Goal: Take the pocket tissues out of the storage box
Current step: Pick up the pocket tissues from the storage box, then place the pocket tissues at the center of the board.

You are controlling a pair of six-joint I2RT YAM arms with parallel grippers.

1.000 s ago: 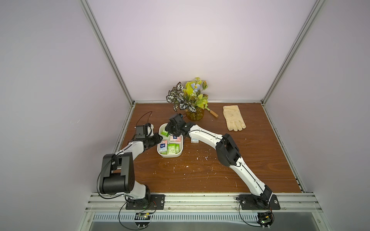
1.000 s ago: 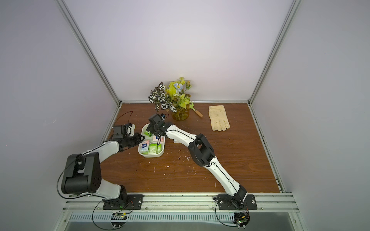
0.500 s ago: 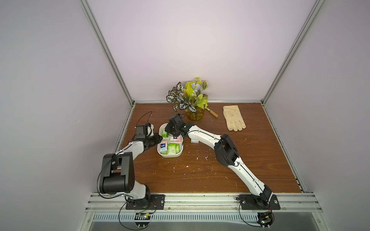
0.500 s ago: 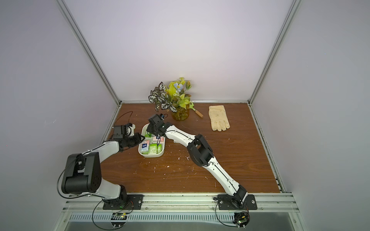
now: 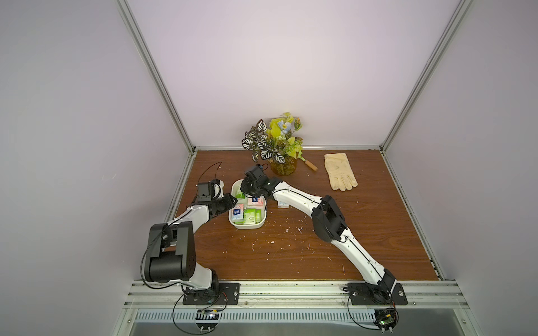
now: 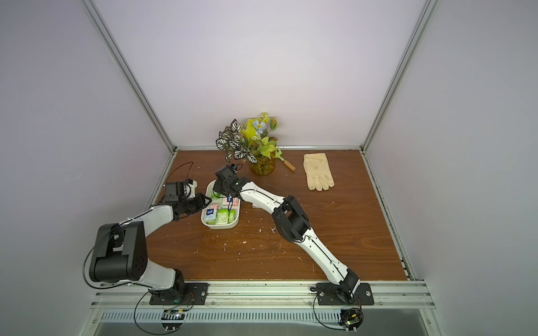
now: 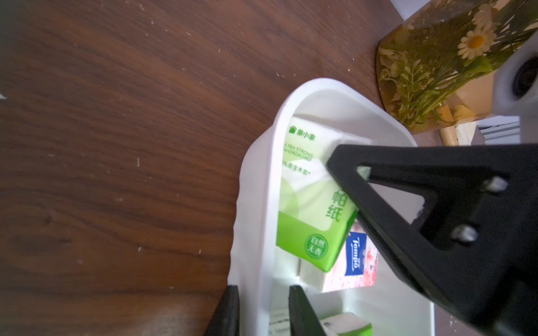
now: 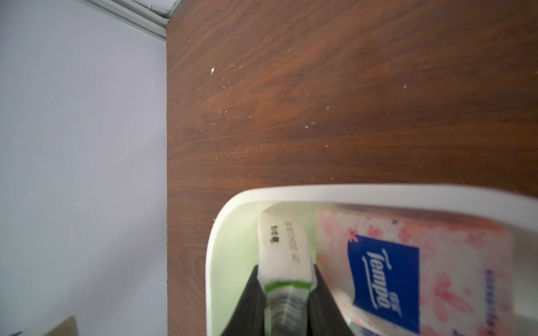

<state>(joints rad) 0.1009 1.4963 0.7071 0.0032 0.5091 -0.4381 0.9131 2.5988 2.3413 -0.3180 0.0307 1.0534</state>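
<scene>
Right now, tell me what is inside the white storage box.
Green-and-white packets and pink, blue-labelled packets lie in the storage box; the right pincer grips one green packet. Its arm covers the far end, hiding the count.

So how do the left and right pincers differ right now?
The left pincer clamps the side wall of the storage box; the right pincer is shut on a green-and-white tissue packet. The left pincer sits at the rim; the right pincer dips inside. Both are at the box.
</scene>
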